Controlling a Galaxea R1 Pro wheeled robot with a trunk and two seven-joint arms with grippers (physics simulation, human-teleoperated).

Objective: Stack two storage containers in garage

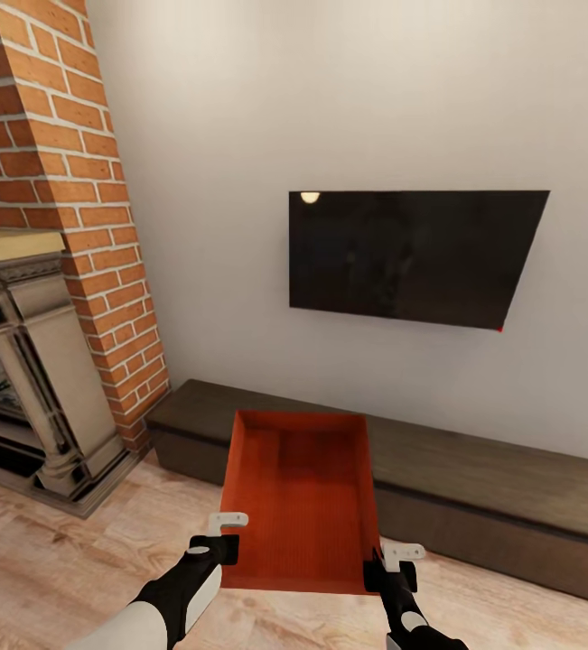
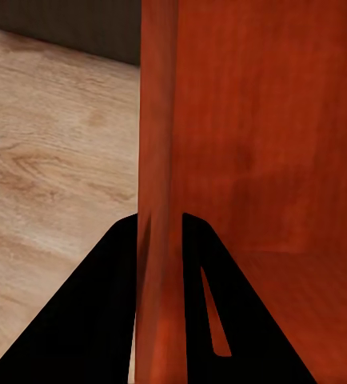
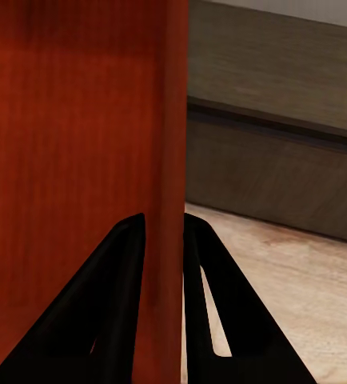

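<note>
— Where's the storage container [image 1: 298,501]?

— Lower centre of the head view, held above the wood floor [image 1: 50,551]; the left gripper [image 1: 224,547] is clamped on its left wall, the right gripper [image 1: 389,571] on its right wall.

— Progress?

— Early, I'd judge; bench [image 1: 474,478], screen [image 1: 411,255] and fireplace [image 1: 41,271] mean living room; the garage trip and stacking remain.

The head camera looks forward and down from above both arms. Each wrist camera peers closely along its end effector, sharing the storage container [image 1: 300,501] wall and wood floor [image 1: 77,551] beyond.
</note>
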